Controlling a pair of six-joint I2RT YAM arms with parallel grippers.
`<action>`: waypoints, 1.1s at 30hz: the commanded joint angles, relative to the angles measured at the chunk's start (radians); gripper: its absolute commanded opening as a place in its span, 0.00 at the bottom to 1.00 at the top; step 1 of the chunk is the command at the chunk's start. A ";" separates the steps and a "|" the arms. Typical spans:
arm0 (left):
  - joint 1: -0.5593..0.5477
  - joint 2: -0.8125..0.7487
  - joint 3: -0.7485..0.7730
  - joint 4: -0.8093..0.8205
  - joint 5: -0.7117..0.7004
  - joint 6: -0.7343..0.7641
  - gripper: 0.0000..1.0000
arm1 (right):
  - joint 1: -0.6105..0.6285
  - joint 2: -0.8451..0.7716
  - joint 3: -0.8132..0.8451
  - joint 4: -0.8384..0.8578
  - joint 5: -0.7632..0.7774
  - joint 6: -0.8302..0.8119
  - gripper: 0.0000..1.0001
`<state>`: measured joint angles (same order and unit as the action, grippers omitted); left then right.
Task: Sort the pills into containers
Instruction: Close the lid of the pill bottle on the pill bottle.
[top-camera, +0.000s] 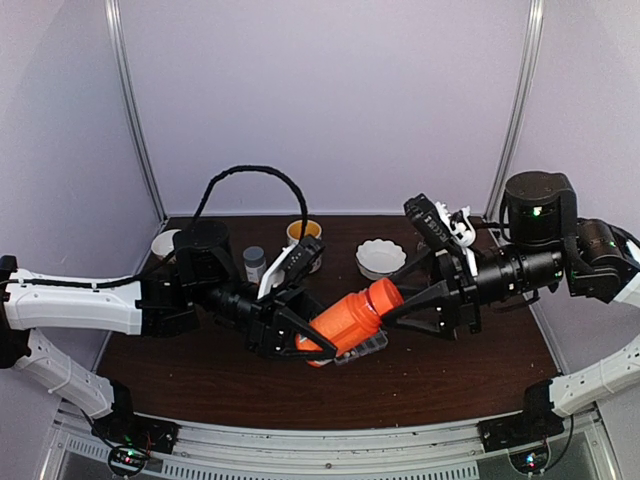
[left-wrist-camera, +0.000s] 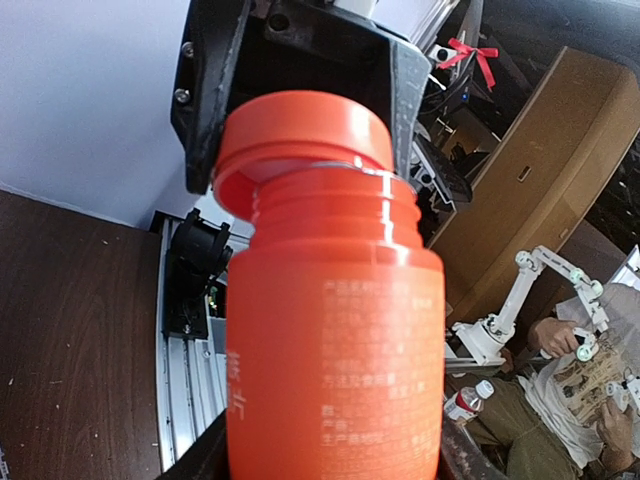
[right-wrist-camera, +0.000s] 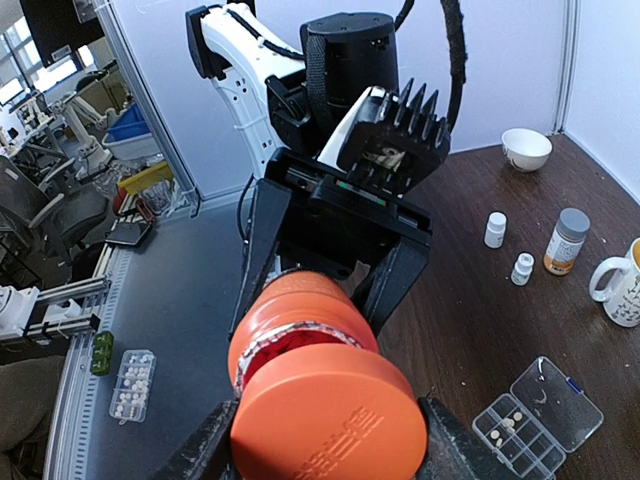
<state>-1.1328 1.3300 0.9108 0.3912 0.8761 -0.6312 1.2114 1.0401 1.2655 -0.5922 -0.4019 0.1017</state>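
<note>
a: grippers?
b: left gripper clenched on the body of the orange bottle. right gripper clamped round the cap. the bottle hangs between them, off the table.

a: the bottle's long axis?
b: top view: base toward 8 o'clock, cap toward 2 o'clock. left wrist view: the cap sits crooked on the neck, threads bare beneath it, a gap on its 9 o'clock side. i read that as unscrewed and close to coming away. a judgement, not something seen.

a: the pill box?
b: clear pill box lies flat on the table, under the bottle's middle. it peeks out at the bottle's 5 o'clock edge, between the two grippers. right wrist view: it lies at 4 o'clock from the cap, lids up, with a few pale pills in a compartment at its 9 o'clock end.

a: what does the next move turn on?
b: the mouth points to 2 o'clock, but the box lies below it and back along the axis. with the cap off, the mouth has to tip down over a compartment. the left arm carries the body, so i judge the pour is its job. i can't tell what's inside the bottle, the wall is opaque.
</note>
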 joint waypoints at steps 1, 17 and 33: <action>0.001 0.003 0.043 0.127 0.023 -0.022 0.00 | 0.008 -0.023 -0.065 0.162 -0.030 0.052 0.43; 0.001 0.014 0.051 0.131 0.019 -0.040 0.00 | 0.047 -0.002 -0.048 0.154 -0.014 0.039 0.43; -0.016 0.109 0.061 0.395 0.111 -0.276 0.00 | 0.085 0.047 0.057 -0.049 0.026 -0.176 0.33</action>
<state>-1.1427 1.4193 0.9409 0.5327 0.9813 -0.7658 1.2846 1.0718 1.2984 -0.6025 -0.3893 -0.0124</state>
